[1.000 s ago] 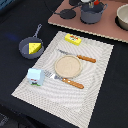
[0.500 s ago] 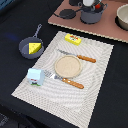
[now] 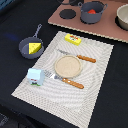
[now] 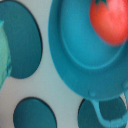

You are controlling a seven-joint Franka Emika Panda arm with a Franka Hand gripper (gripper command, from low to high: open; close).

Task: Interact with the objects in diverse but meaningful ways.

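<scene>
The tool was wide open and holding nothing. The wrist view looked straight down onto a grey pot [image 4: 82, 47] with the red tomato [image 4: 110, 20] inside it, so we judged the tool to hang over that pot, above the tomato, with how high unclear.

The main risk from there, as we judged it, was a descent that met the pot's rim or handle rather than the tomato; that would tip or push the pot across the toy stove board [image 3: 65, 22] and could roll the tomato out. The tomato sat off-centre toward the pot wall, which left little room for a finger on that side.

Going from the exterior view's left to right: the dark grey frying pan [image 3: 30, 46] lay on the counter [image 3: 15, 20] beside the placemat's left edge, with the holed yellow cheese wedge [image 3: 34, 47] in it. The white-blue milk carton [image 3: 34, 76] stood at the placemat's [image 3: 95, 85] near left corner. The yellow rectangular box [image 3: 73, 39] lay at its far edge. A round wooden plate [image 3: 67, 66] sat mid-mat between a knife [image 3: 80, 57] and a fork [image 3: 67, 80]. The pot with the tomato stood on the board at the counter's far edge, and a cream bowl [image 3: 123, 16] at the far right corner.
</scene>
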